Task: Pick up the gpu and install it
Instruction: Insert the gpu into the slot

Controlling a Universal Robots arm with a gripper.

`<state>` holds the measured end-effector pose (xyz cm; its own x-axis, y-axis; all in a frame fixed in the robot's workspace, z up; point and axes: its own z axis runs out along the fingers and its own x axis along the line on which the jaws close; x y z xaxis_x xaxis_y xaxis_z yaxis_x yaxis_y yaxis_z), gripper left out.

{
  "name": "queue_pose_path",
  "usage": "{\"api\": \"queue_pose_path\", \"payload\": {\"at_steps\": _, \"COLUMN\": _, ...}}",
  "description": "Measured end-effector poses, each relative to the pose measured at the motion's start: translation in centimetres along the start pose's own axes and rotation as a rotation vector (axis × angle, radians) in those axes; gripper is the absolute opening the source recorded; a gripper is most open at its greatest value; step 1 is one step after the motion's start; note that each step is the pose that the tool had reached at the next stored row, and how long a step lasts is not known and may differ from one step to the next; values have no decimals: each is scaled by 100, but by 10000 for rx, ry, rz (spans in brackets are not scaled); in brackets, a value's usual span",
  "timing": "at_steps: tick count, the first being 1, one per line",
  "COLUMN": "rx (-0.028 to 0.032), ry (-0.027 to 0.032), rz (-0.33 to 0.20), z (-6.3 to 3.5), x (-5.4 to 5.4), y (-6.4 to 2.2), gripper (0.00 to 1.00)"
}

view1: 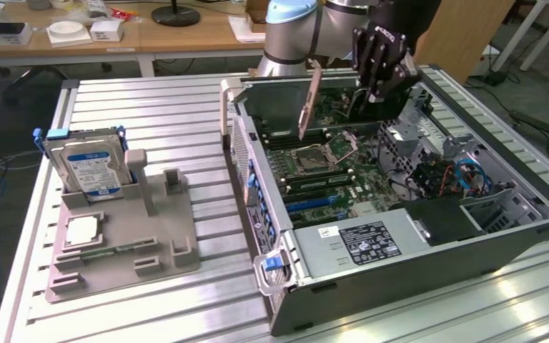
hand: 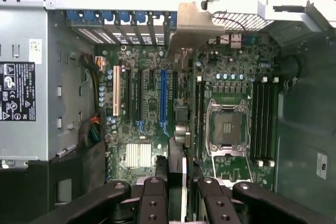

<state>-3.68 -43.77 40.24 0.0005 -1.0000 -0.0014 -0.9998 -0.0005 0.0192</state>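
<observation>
In the exterior view we see the arm reaching down into the open computer case [view1: 255, 153], which lies on its side on the slatted metal worktop [view1: 160, 107]. The gripper [view1: 377, 84] hangs over the far end of the motherboard [view1: 337, 171]. Its jaws pinch the gpu [view1: 308, 107], which is held on edge with its silvery bracket pointing down toward the board, on the exterior view's left of the gripper. The bracket's lower tip hangs just above the processor socket [view1: 314, 153]; we cannot tell whether the card touches anything below it. The power supply [view1: 360, 243] fills the near corner of the case. Well apart from the case, on the exterior view's left, a grey holder [view1: 126, 246] rests on the worktop. A hard drive [view1: 86, 168] with a blue-white label stands upright in it, and a processor chip [view1: 82, 230] and a green memory stick [view1: 112, 250] lie flat in it.

In the wrist view we look straight down past the gripper [hand: 184, 188] onto the board. The dark fingers [hand: 155, 198] close on either side of the gpu [hand: 177, 171], seen edge-on as a thin dark strip. The card runs over the board between the blue expansion slot [hand: 163, 95] and the processor socket [hand: 227, 128]. A white slot [hand: 116, 90] and a small finned heat sink [hand: 138, 155] sit beyond the blue slot, and the power supply [hand: 21, 87] lies further out on that side. The memory slots [hand: 262, 119] lie beyond the socket.
</observation>
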Motion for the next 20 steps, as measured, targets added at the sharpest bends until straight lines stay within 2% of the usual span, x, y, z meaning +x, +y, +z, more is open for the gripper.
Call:
{"api": "queue_pose_path", "payload": {"at_steps": 3, "rx": 3, "ry": 2, "rz": -9, "z": 53, "x": 3, "y": 2, "gripper": 27}}
{"api": "queue_pose_path", "payload": {"at_steps": 7, "rx": 72, "ry": 3, "rz": -12, "z": 114, "x": 3, "y": 15, "gripper": 27}}
{"api": "queue_pose_path", "payload": {"at_steps": 13, "rx": 73, "ry": 1, "rz": -2, "z": 225, "x": 8, "y": 15, "gripper": 27}}
{"api": "queue_pose_path", "payload": {"at_steps": 20, "rx": 73, "ry": 28, "rz": 30, "z": 352, "x": 8, "y": 36, "gripper": 27}}
